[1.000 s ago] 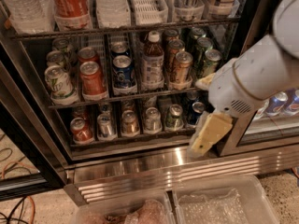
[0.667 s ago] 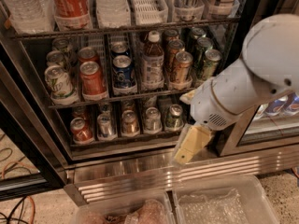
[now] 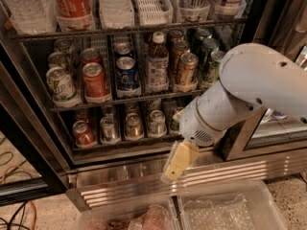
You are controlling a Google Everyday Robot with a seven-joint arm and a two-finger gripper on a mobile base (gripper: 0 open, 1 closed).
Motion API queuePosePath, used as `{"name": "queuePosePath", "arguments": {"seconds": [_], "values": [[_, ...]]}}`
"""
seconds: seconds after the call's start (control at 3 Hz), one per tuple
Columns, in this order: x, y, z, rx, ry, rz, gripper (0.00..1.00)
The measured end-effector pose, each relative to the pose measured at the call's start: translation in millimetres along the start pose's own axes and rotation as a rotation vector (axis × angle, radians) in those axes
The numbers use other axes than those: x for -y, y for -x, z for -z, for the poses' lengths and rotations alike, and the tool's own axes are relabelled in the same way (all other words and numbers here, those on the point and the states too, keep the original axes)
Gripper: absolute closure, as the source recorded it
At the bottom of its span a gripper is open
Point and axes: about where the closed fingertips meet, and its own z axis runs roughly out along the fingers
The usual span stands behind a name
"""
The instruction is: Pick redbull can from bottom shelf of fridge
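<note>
The fridge (image 3: pixel 33 128) stands open in front of me, black-framed with wire racks. On the bottom shelf (image 3: pixel 120 142) short cans stand in lanes. The redbull can (image 3: pixel 109 128), slim and silver-grey, stands second from the left, between a red can (image 3: pixel 84 133) and a gold-brown can (image 3: pixel 133 126). My gripper (image 3: pixel 171 175), with yellowish fingers, hangs from the white arm (image 3: pixel 240 95) in front of the ribbed steel base, below and right of the bottom shelf. It is well apart from the redbull can and holds nothing I can see.
The rack above (image 3: pixel 120 99) holds taller cans and a bottle (image 3: pixel 157 63). A silver can (image 3: pixel 157 122) and a green can (image 3: pixel 175 121) stand right of the gold-brown one. Clear plastic bins (image 3: pixel 225 210) sit below. The ribbed steel base (image 3: pixel 124 176) runs under the shelf. Cables (image 3: pixel 19 210) lie at the left.
The arm and gripper have swung left and down across the fridge front, from beside the right door frame to in front of the steel base.
</note>
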Motion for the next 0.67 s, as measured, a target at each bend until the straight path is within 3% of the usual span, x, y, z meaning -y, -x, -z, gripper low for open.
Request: {"name": "queuePosePath", "arguments": {"seconds": [0.33,0.67], "values": [[-1,5,-20,0.049,0.018,-0.027,0.0],[-15,8,-64,0.173,0.067,-0.074,0.0]]}}
